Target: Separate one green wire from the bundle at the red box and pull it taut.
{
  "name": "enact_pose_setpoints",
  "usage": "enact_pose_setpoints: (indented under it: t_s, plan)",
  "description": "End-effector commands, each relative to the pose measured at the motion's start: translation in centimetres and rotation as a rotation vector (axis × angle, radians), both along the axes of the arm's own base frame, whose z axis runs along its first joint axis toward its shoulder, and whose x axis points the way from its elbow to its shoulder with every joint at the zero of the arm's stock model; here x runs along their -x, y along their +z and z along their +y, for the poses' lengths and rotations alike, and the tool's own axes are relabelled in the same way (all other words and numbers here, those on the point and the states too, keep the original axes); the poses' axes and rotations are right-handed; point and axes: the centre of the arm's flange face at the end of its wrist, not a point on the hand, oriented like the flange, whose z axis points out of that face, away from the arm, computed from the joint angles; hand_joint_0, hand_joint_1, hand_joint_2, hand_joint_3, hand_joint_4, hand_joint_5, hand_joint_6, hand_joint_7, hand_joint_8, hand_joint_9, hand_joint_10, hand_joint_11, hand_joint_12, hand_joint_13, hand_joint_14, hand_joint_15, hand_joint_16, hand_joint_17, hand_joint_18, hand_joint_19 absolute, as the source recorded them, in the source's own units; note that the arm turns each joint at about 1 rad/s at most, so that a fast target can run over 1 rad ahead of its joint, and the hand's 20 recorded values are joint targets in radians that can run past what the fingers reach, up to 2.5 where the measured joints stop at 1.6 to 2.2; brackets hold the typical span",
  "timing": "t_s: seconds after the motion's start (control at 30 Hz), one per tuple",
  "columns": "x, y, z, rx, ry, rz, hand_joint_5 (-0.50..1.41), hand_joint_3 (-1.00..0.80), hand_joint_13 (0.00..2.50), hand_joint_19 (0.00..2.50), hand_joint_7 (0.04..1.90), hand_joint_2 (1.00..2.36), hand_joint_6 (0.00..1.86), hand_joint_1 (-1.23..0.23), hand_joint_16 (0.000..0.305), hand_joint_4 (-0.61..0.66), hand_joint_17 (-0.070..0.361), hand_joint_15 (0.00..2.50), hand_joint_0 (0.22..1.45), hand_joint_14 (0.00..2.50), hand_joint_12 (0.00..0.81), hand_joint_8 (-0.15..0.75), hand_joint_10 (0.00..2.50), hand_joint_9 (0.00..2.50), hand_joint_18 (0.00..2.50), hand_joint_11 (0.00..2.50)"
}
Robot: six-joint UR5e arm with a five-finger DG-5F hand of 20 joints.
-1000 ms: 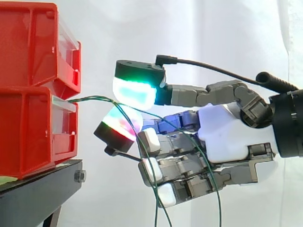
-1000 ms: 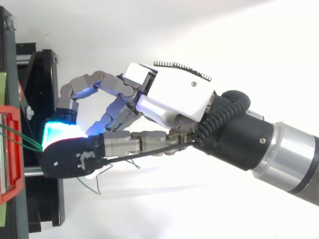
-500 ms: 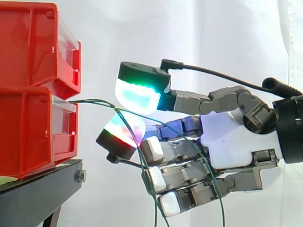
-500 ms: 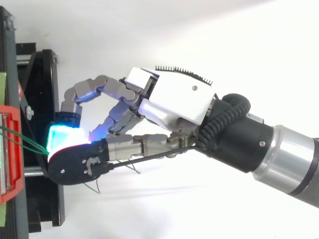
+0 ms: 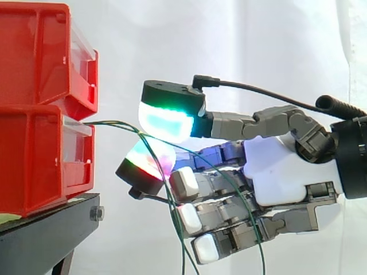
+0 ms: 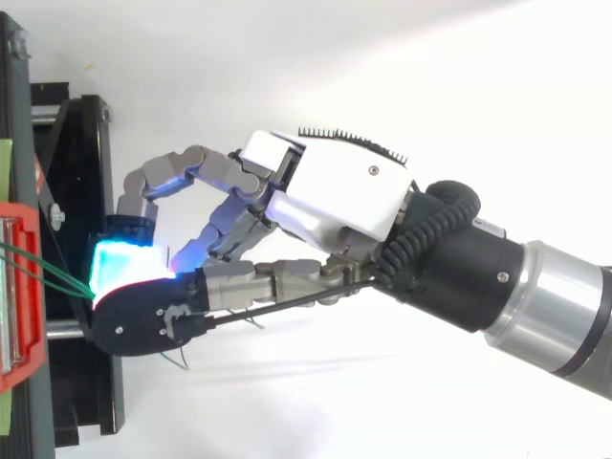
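The hand [image 5: 281, 172] comes in from the right of the side view, palm turned toward the red bins, and sits out past the front edge of the black stand [image 5: 46, 235]. Two of its fingers [image 5: 166, 117] reach ahead of the rest. The upper pad glows cyan and green, and the lower one [image 5: 148, 160] glows red, green and magenta. The two pads close against each other with the green wires [image 5: 112, 122] passing between them, so the fingers hold a narrow pinch on the strands. I cannot tell how many strands lie inside the pinch. The other fingers, with white pads [image 5: 184, 183], are curled in below.

From the pinch, several strands fall away. Some drop straight down past the white pads to the bottom of the side view, and one loops across the curled fingers toward the lower right. Between the pinch and the bins the strands run nearly level, with a slight sag and some spread between them.

The wires leave the clear front of the lower red bin [image 5: 40, 160] near its top edge. A second red bin [image 5: 40, 57] is stacked on it, and both rest on the stand. In the top view the arm [image 6: 564, 316] enters from the right, the hand's white back [image 6: 335, 191] faces up, and the pinch sits just off the bin's front [image 6: 24, 363]. A white curtain [image 5: 229, 40] hangs behind.
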Motion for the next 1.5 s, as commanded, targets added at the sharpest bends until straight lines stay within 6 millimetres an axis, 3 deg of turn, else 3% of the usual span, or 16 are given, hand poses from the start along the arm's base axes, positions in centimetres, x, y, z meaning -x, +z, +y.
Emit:
enact_pose_setpoints:
  t_s: [0.0, 0.37, 0.7, 1.03, 1.27, 1.3, 1.47]
  plan:
    - [0.0, 0.0, -0.1, 0.001, -0.001, 0.000, -0.16, -0.48, 1.17, 0.72, 1.04, 1.00, 0.90, -0.70, 0.047, 0.02, 0.106, 0.78, 0.55, 0.03, 0.345, 0.252, 0.02, 1.27, 0.94, 0.88]
    - [-0.2, -1.5, 0.0, 0.010, -0.004, -0.039, -0.17, -0.50, 1.19, 0.72, 1.00, 1.00, 0.89, -0.73, 0.048, 0.03, 0.108, 0.82, 0.56, 0.03, 0.336, 0.245, 0.03, 1.28, 0.95, 0.92]
    - [-0.4, -1.5, 0.2, 0.029, 0.000, -0.050, -0.18, -0.50, 1.31, 0.74, 0.98, 1.00, 0.89, -0.75, 0.047, 0.03, 0.107, 1.26, 0.57, 0.03, 0.311, 0.222, 0.02, 1.41, 0.95, 1.43]
    - [-0.5, -1.0, 0.2, 0.027, -0.002, -0.058, -0.19, -0.50, 1.35, 0.81, 0.96, 1.00, 0.89, -0.76, 0.049, 0.02, 0.109, 1.46, 0.58, 0.02, 0.295, 0.190, 0.02, 1.46, 0.98, 1.70]
    - [-0.7, -0.3, 0.2, 0.022, -0.004, -0.069, -0.19, -0.50, 1.36, 0.85, 0.95, 1.00, 0.89, -0.78, 0.050, 0.03, 0.112, 1.53, 0.59, 0.02, 0.291, 0.182, 0.41, 1.35, 1.00, 1.60]
    - [-0.7, -0.3, 0.2, 0.022, -0.004, -0.069, -0.19, -0.50, 1.37, 0.84, 0.94, 1.00, 0.89, -0.78, 0.050, 0.03, 0.112, 1.55, 0.59, 0.01, 0.296, 0.179, 0.59, 1.31, 1.00, 1.55]
    - [-0.8, -0.3, 0.2, 0.022, -0.004, -0.069, -0.19, -0.47, 1.39, 0.86, 0.94, 1.00, 0.90, -0.76, 0.050, 0.02, 0.113, 1.58, 0.61, 0.01, 0.287, 0.180, 0.96, 1.24, 1.02, 1.44]
